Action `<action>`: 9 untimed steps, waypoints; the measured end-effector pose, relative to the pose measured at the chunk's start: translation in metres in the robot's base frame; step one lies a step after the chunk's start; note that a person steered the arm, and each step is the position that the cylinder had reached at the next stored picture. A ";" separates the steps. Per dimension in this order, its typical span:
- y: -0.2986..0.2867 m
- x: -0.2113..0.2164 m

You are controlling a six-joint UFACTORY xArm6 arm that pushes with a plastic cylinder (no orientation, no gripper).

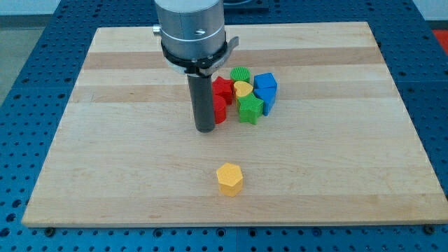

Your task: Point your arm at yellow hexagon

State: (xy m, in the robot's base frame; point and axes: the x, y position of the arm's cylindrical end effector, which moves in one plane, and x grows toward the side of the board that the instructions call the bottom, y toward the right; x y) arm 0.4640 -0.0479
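My tip [205,129] rests on the wooden board [105,140], touching the left side of a red block [220,108]; it is a bare rod, holding nothing. Just right sit another red block [223,88], a yellow heart [242,89], green blocks [250,108] and blue blocks [265,85]. The yellow hexagon [229,179] lies alone toward the view's bottom, well apart from my tip.

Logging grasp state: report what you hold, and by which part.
Nothing is held. My tip rests on the board beside a red block, at the cluster's left; the yellow hexagon lies apart, untouched.
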 end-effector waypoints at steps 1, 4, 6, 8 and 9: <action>0.000 -0.008; 0.000 -0.002; -0.059 0.021; -0.083 0.092; -0.065 0.136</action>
State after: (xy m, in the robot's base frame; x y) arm 0.5997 -0.1130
